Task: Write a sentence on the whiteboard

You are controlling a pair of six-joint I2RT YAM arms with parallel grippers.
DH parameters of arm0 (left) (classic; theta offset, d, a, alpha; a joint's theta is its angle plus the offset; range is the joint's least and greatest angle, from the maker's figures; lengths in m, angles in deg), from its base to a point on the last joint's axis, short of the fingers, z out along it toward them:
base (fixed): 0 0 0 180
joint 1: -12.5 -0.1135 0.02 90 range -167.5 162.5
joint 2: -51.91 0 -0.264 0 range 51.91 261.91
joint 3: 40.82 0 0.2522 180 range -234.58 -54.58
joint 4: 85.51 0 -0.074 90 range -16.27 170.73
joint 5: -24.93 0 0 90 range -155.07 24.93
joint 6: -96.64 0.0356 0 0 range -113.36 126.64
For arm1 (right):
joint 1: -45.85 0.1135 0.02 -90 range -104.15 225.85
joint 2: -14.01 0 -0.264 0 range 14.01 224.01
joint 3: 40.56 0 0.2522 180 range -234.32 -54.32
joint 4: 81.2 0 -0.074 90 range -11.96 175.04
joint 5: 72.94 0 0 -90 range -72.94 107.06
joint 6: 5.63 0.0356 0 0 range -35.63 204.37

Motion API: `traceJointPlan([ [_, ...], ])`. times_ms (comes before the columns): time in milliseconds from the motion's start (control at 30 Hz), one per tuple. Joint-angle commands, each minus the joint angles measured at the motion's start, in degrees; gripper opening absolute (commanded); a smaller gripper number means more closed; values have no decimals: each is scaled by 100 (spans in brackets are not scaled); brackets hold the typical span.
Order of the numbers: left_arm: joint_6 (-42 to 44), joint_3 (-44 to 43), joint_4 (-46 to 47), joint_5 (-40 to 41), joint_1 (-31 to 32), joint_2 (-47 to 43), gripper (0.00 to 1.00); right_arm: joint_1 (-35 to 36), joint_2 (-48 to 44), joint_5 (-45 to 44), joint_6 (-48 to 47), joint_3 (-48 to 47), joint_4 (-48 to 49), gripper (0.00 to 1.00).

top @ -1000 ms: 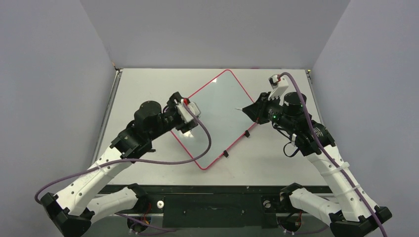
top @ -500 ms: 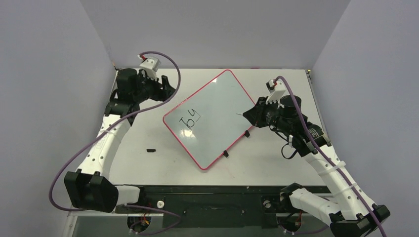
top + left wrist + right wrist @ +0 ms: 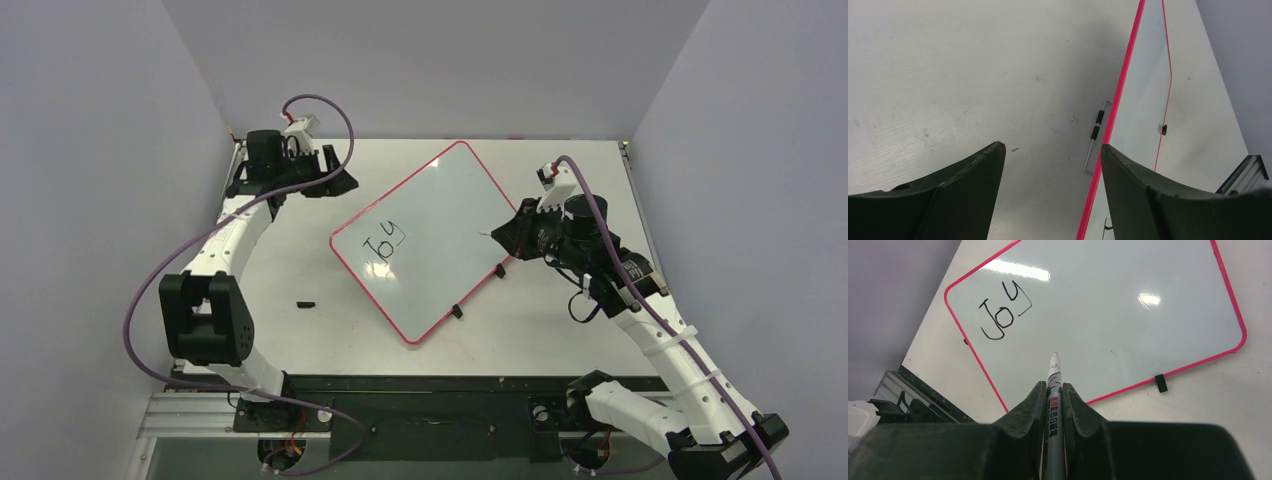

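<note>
The whiteboard (image 3: 440, 215) lies tilted like a diamond mid-table, with a red rim and a pale surface. Only the black word "Joy" (image 3: 385, 243) of the sentence shows, near the board's left corner. My right gripper (image 3: 503, 231) is shut on a grey marker (image 3: 1053, 371), whose white tip hovers over the board's right part (image 3: 1128, 315), away from "Joy" (image 3: 1002, 315). My left gripper (image 3: 343, 184) is open and empty above bare table at the back left, just beyond the board's red rim (image 3: 1120, 95). Its jaws (image 3: 1052, 147) stand wide apart.
Two black clips (image 3: 457, 311) sit on the board's near-right edge; one shows in the right wrist view (image 3: 1160, 382). A small black piece (image 3: 306, 302) lies on the table left of the board. A thin metal bracket (image 3: 1094, 137) lies by the rim. Grey walls enclose the table.
My left arm has swung from above the board to the back left, uncovering "Joy". A small black piece now lies on the table. My right gripper with the marker has barely moved.
</note>
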Motion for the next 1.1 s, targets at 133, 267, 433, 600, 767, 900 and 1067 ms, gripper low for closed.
traceJointPlan([
  [133, -173, -879, 136, -963, -33, 799, 67, -33, -6, -62, -72, -11, 122, 0],
  [267, -204, -981, 75, -1030, -33, 1023, 67, -31, -28, -46, -118, -30, 88, 0],
  [433, -279, -1183, -46, -1317, -18, 1238, 64, -31, -69, -38, -169, 33, 120, 0],
  [600, -348, -1403, -119, -1336, 29, 1417, 64, -29, -107, -13, -109, 136, 285, 0],
  [767, -416, -1678, -244, -1414, 134, 1621, 63, -24, -110, -10, -71, 128, 311, 0],
  [900, -325, -1778, -453, -1728, 280, 1807, 63, -22, -145, -48, -96, 135, 282, 0],
  [1067, -79, -1630, -609, -2197, 560, 1864, 63, -22, -155, -72, -120, 203, 256, 0],
])
